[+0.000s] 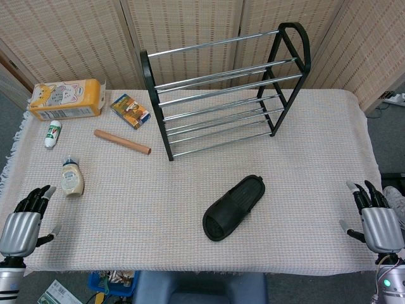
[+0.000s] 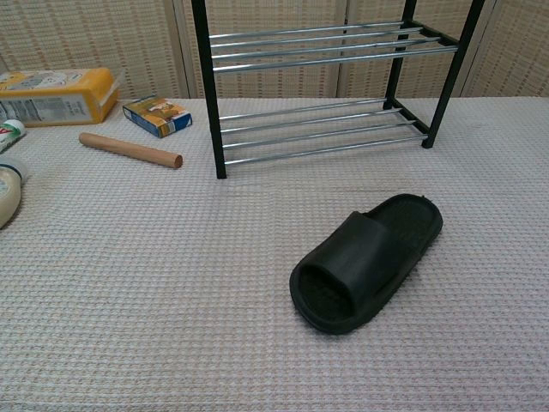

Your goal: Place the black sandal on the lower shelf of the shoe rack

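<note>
My left hand [image 1: 22,218] hovers over the near left corner of the table [image 1: 316,145], fingers apart and holding nothing. Just ahead of it a small squeeze bottle [image 1: 73,178] lies on the cloth, and farther back a little white tube [image 1: 53,133] lies near a yellow box [image 1: 67,99] with a cat printed on it. To the right of those, a wooden rolling pin [image 1: 122,142] lies at a slant, with a small blue and orange packet [image 1: 130,111] behind it. Next comes the shoe rack [image 1: 224,95], black frame with chrome rails, standing upright toward the back of the table; its lower shelf [image 2: 322,129] is bare. The black sandal [image 1: 234,207] lies flat on the cloth in front of the rack and well apart from it, its open toe end pointing toward me and its heel angled back to the right. From the chest view it looks sole down, though I can't be sure of the underside. My right hand [image 1: 374,215] hovers over the near right corner, fingers spread, gripping nothing, well clear of the sandal.
</note>
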